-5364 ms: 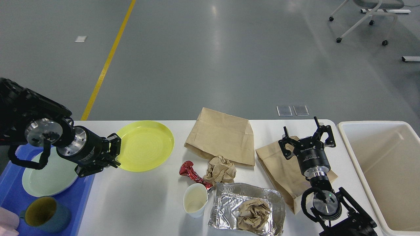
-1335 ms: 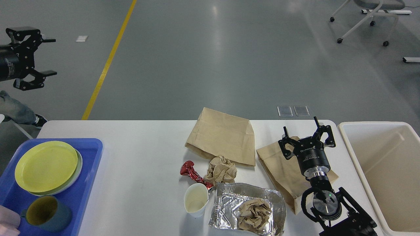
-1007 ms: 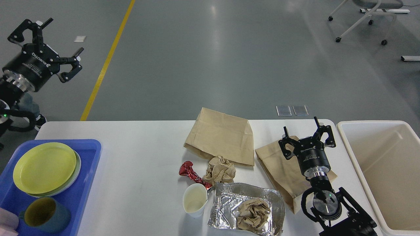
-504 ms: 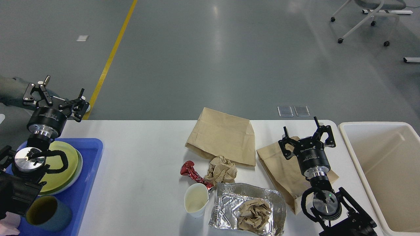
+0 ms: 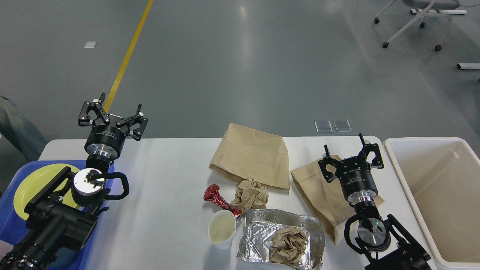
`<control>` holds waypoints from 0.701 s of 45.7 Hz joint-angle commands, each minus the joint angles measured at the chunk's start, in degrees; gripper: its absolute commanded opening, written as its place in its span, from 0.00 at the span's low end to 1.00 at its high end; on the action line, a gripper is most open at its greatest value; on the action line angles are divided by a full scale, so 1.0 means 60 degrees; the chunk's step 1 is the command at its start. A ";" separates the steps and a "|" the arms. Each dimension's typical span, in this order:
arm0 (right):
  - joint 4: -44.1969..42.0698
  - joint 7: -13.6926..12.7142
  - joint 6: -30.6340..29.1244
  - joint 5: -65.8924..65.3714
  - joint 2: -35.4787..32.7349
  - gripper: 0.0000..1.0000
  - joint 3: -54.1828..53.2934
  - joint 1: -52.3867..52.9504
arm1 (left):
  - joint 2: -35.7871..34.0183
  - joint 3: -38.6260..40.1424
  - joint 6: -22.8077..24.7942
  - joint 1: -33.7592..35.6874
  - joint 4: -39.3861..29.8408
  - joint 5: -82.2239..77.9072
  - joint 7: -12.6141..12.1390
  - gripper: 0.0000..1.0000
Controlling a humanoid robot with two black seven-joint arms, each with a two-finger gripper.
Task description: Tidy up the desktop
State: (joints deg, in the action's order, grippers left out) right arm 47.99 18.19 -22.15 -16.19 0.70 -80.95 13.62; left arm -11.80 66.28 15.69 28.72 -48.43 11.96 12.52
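Both my tools, left (image 5: 112, 118) and right (image 5: 352, 155), hang released, empty. The counter (image 5: 165, 195), lower centre of frame, carries litter; next I must grasp the paper bag (image 5: 315, 187).

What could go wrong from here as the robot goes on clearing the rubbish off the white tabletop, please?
1. The white paper cup stands touching the crinkled foil tray and the red foil wrapper; pulling either might tip it.
2. The crumpled brown paper ball lies loose in the foil tray and could roll out if the tray is lifted tilted.
3. The open right gripper hovers over a flat brown paper bag, which gives two fingers little to pinch.
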 commanded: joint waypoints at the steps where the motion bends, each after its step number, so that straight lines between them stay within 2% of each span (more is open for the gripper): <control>1: 0.0000 0.0000 0.0000 0.0002 0.0000 1.00 0.0000 0.0000 | -0.0127 0.1066 -0.0242 -0.0758 -0.0908 -0.1259 0.0052 0.96; 9: 0.0000 0.0000 0.0000 0.0002 0.0000 1.00 0.0000 0.0000 | -0.0611 0.1478 -0.0198 -0.0875 -0.0893 -0.2170 -0.0051 0.96; 32: 0.0000 0.0000 0.0000 -0.0012 0.0000 1.00 0.0000 0.0000 | -0.0040 0.1390 -0.0008 -0.1359 -0.0425 -0.2668 0.0067 0.96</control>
State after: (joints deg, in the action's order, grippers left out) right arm 47.99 18.19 -22.15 -16.21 0.71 -80.95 13.61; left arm -13.00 74.49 15.09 22.17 -51.52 -4.37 12.97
